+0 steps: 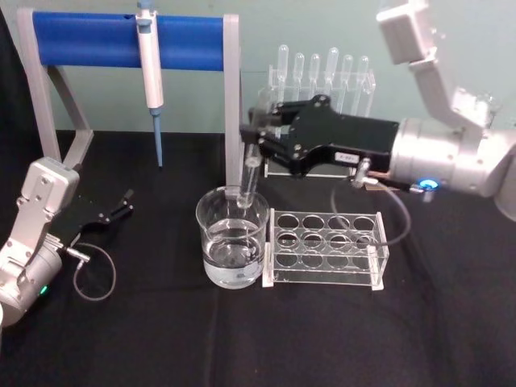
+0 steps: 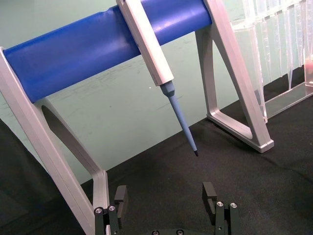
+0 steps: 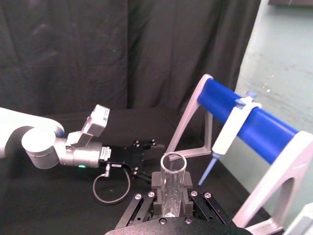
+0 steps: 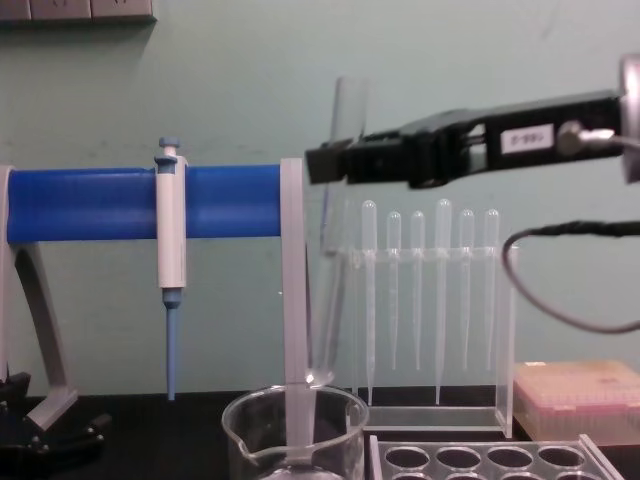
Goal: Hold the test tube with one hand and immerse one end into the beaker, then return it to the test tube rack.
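Observation:
My right gripper (image 1: 260, 141) is shut on the test tube (image 1: 251, 173), a clear glass tube held upright with a slight tilt. The grip is on its upper part, with the open rim above the fingers (image 3: 157, 182). In the chest view the tube (image 4: 333, 280) hangs over the beaker (image 4: 295, 430), its round bottom just above the rim. The wide glass beaker (image 1: 232, 242) stands at the table's middle and is partly filled with clear liquid. My left gripper (image 1: 122, 203) rests open and empty low at the far left of the table.
A clear rack with round holes (image 1: 326, 250) stands right beside the beaker. Behind it stands a rack of plastic pipettes (image 1: 322, 72). A white-and-blue pipettor (image 1: 150, 72) hangs from a blue bar on a metal stand (image 1: 232, 105), whose post is close behind the tube.

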